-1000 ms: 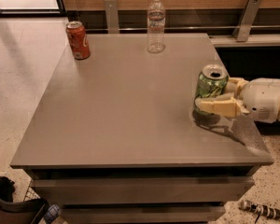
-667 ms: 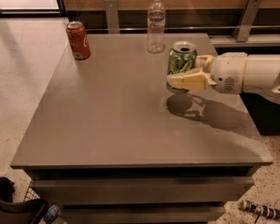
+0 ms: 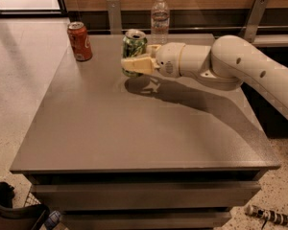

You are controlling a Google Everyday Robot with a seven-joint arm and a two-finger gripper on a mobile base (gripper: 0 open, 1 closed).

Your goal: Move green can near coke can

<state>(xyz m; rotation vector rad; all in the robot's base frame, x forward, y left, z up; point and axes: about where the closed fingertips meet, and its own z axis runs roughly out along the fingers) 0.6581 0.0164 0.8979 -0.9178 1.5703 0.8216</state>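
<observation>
The green can is upright, held in my gripper a little above the grey table, toward the back middle. The cream fingers are shut around the can's lower half. The white arm reaches in from the right. The coke can, red-orange with white script, stands upright at the table's back left corner, a short way left of the green can and apart from it.
A clear plastic water bottle stands at the table's back edge, just right of and behind the green can. Metal posts rise behind the table. The floor lies to the left.
My gripper has carried the green can from the table's right side leftward and toward the back, much closer to the coke can.
</observation>
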